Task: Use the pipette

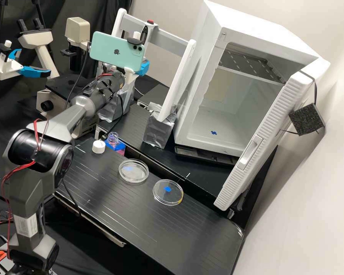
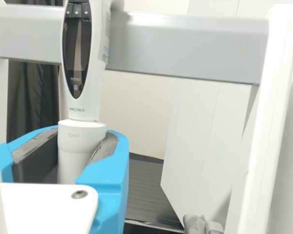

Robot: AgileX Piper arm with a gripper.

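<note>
Place: I'd call this a laboratory.
Bench (image 1: 141,217): black, running through six o'clock in my high view.
Dishes: two clear round lidded-style ones on it, one (image 1: 133,176) between seven and eight o'clock, the other (image 1: 174,198) at six.
Bottle (image 1: 112,139): small and clear with a threaded neck, at nine o'clock, a white cap (image 1: 98,146) near it.
Microscope (image 1: 45,57): at ten o'clock, pale, with two eyepieces.
Cabinet (image 1: 200,76): white, shelved inside, at two o'clock, its thick door (image 1: 263,141) open at three.
Pipette (image 2: 83,141): upright in my wrist view, with a dark display and buttons.
</note>
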